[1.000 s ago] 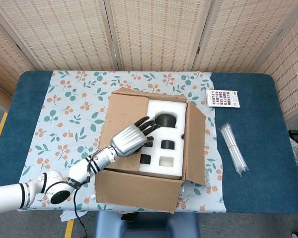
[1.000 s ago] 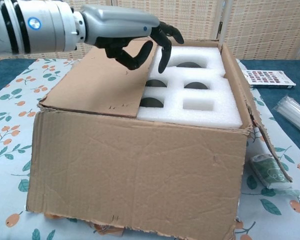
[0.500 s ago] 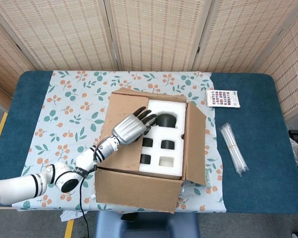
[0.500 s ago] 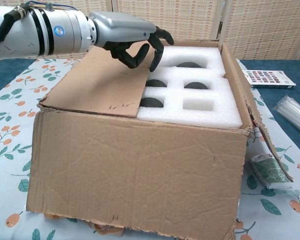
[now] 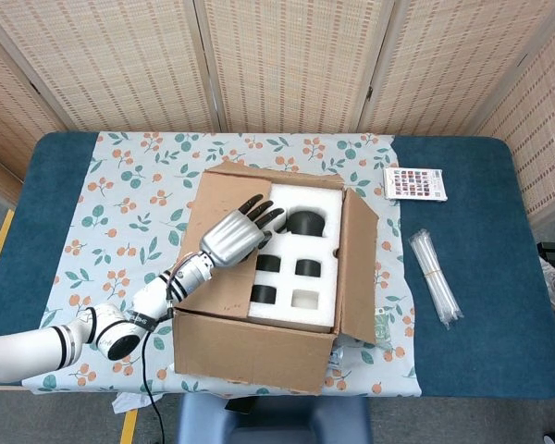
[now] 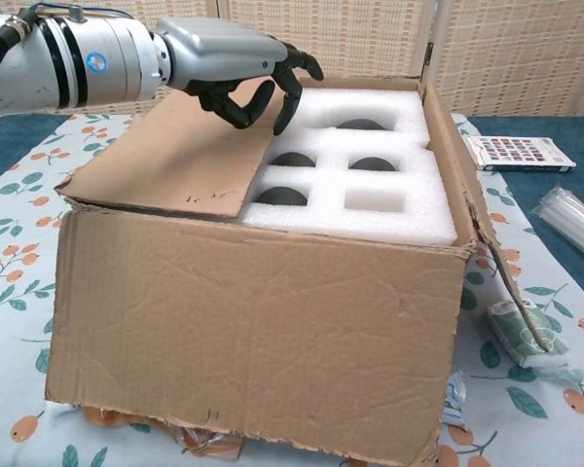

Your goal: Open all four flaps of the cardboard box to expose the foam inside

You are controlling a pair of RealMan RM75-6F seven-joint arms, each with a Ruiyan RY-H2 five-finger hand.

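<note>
Cardboard makes the box (image 5: 259, 342), which stands in the middle of the table (image 5: 462, 277) on a flowered cloth (image 5: 129, 185). Its left flap (image 6: 175, 156) lies nearly flat over the left part of the foam (image 6: 370, 219); the right flap (image 5: 356, 268) stands outward, and the near flap seems to hang down the front. The far flap cannot be told clearly.

The left hand (image 5: 233, 233) pulls leftward on the inner edge of the left flap, fingers (image 6: 282, 97) curled downward and apart, grasping nothing. The right hand is not visible.

To do this step well, the fingertips should probably hook under the free edge of the flap, where it meets the foam, then lift and swing it to the left without dragging the box.

Inside, the white foam fills the box and has round and square pockets. Some look dark; black pieces sit in them.
</note>
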